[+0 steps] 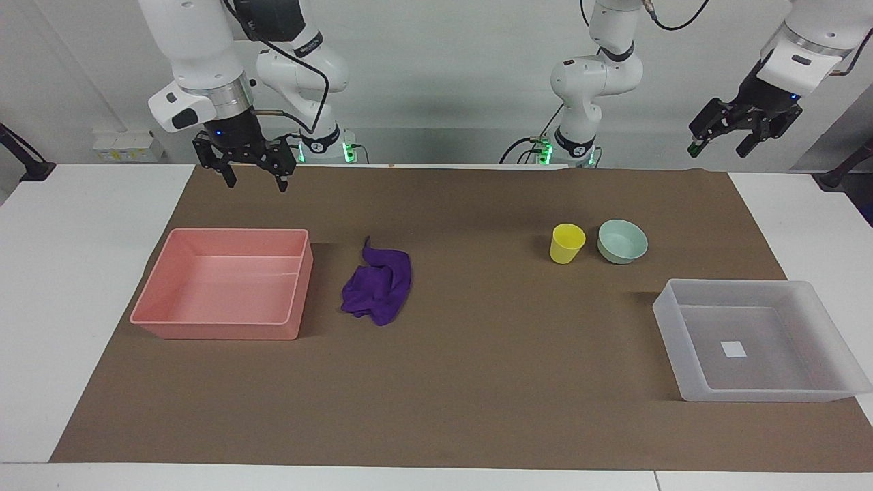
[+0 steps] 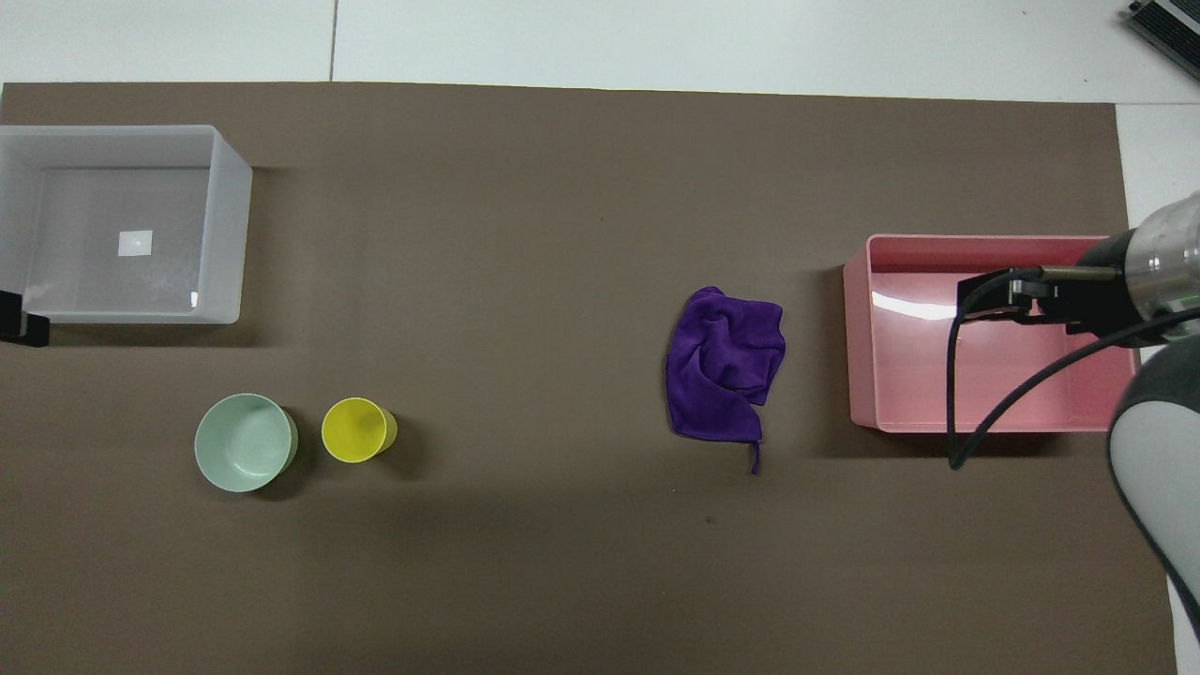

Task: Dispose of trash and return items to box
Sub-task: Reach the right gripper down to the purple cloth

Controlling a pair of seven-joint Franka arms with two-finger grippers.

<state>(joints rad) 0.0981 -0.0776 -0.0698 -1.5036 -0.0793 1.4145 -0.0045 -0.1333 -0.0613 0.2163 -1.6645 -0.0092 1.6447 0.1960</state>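
Note:
The purple cloth point(image 1: 378, 286) point(image 2: 724, 366) lies crumpled on the brown mat beside the pink tray. The yellow cup point(image 1: 567, 243) point(image 2: 356, 430) stands upright next to the pale green bowl point(image 1: 622, 241) point(image 2: 245, 442). Both stand nearer to the robots than the translucent box point(image 1: 743, 286) point(image 2: 230, 234), which is empty with a white square on its floor. My right gripper point(image 1: 256, 179) point(image 2: 994, 298) is open and empty, raised over the pink tray. My left gripper point(image 1: 719, 146) point(image 2: 19, 323) is open and empty, held high by the left arm's end of the table.
A pink rectangular tray point(image 1: 218, 331) point(image 2: 858, 337) stands empty toward the right arm's end of the table. A brown mat point(image 1: 477, 382) covers most of the white table. A black cable hangs from the right arm over the tray.

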